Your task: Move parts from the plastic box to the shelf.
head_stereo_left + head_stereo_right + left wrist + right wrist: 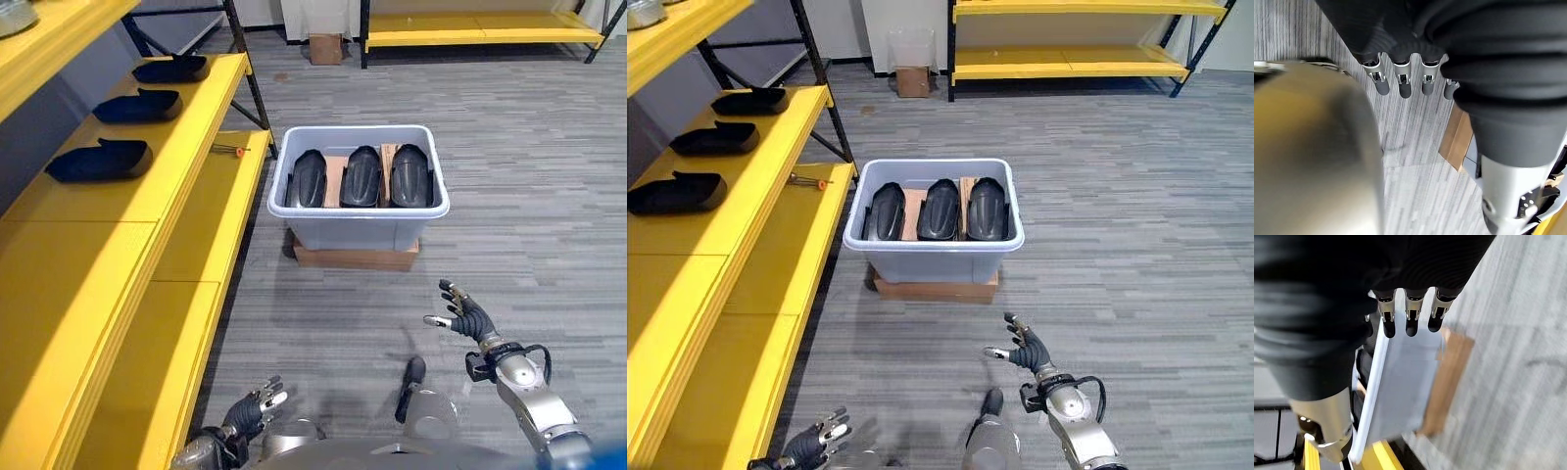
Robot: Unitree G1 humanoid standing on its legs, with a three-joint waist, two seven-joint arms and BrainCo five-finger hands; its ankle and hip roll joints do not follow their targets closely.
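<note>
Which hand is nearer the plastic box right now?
Right. The right hand hovers open in front of the plastic box, off its right corner; the left hand hangs lower, by the shelf.

The cardboard base (355,258) under the plastic box (359,221) shows as a thin strip, the rest hidden beneath it. The three black parts (361,176) in the box have their lower sides hidden by its walls. A small orange-tipped tool (229,150) on the lower shelf (211,235) is too small to identify. A grey object (15,15) on the upper shelf is cut by the frame's edge. The left hand (249,411) is partly cut off at the bottom edge.
</note>
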